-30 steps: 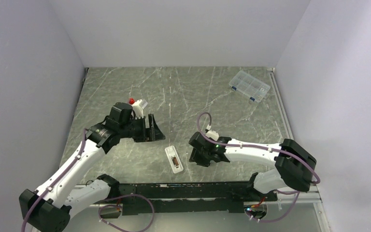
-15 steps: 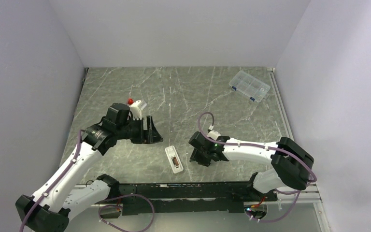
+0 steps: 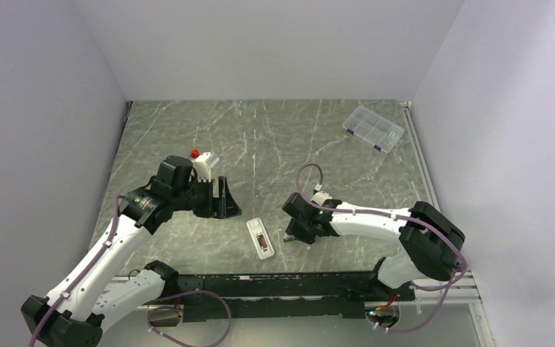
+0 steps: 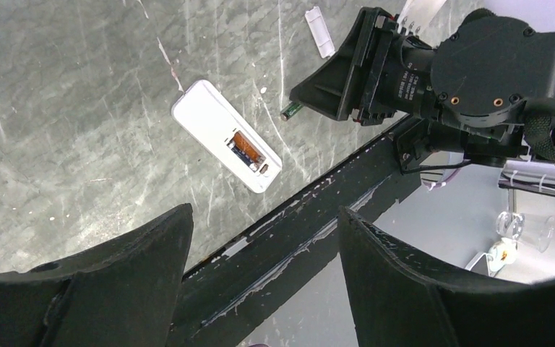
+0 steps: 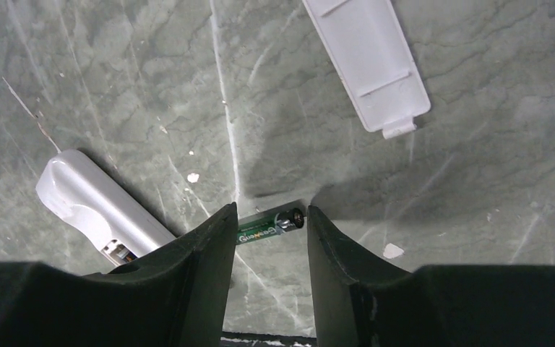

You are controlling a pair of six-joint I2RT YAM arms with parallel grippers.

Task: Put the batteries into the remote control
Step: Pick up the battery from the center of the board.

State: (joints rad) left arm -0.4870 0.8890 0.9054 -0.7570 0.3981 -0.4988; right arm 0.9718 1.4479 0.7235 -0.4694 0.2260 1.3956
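Right gripper (image 5: 269,215) part open around green-labelled battery (image 5: 266,227), low over bench (image 3: 296,137), just beside remote control (image 5: 94,206). Left gripper (image 4: 264,217) spread wide, empty. Battery cover (image 5: 367,61) off, lying apart. Compartment (image 4: 248,150) open; this battery not yet inserted. Second battery already seated in there.

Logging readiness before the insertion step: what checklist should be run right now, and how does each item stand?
1. Battery lies between the right gripper fingers: ok.
2. Firm pinch on it: not ok, still part open.
3. Remote control compartment uncovered, facing up: ok.
4. Anything already seated in there: yes, one battery.
5. Cover lying apart from the remote: ok.
6. Left gripper steadying the remote: not ok, open and off it.
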